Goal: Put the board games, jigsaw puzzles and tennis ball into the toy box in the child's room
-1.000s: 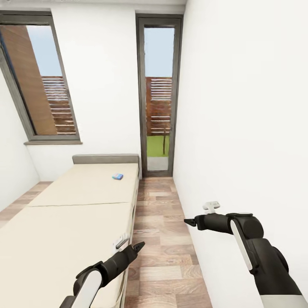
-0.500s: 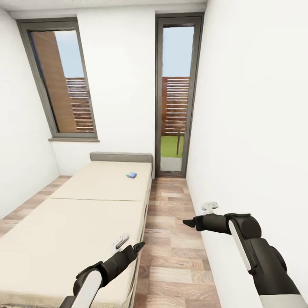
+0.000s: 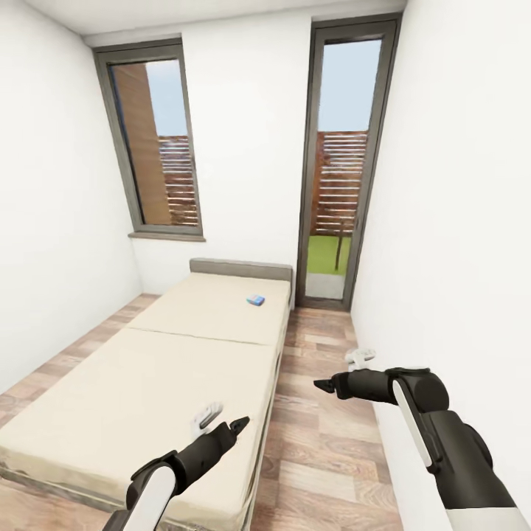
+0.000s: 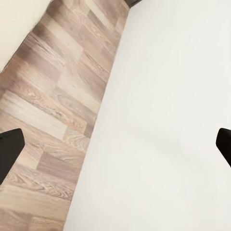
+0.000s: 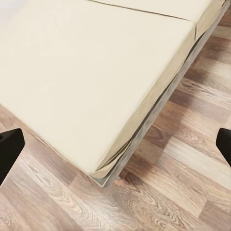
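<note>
Small blue board game (image 3: 255, 299): flat, light blue, lying on the beige mattress of the bed (image 3: 147, 383), at the far end near the grey headboard (image 3: 240, 267) and toward the side that borders the floor strip. Lettering too small to read. It touches only the mattress.

Bed: low, wide, a seam across the mattress at mid-length, grey frame visible along the near edge. It stands on wood-plank floor (image 3: 324, 413), with a window (image 3: 156, 140) and a tall glazed door (image 3: 341, 162) in the far wall.

Left gripper (image 3: 221, 424): over the near corner of the bed, fingers spread wide, holding nothing. Right gripper (image 3: 341, 375): over the floor strip beside the white wall (image 3: 457, 221), fingers also wide apart and empty.

Head view gives the whole room and the blue box. Left wrist view (image 4: 115, 144): floor planks meeting white wall, a sliver of mattress, dark fingertips (image 4: 9, 151) at both edges. Right wrist view (image 5: 115, 147): mattress corner, its frame edge and floor; fingertips (image 5: 9, 144) likewise at the edges.
</note>
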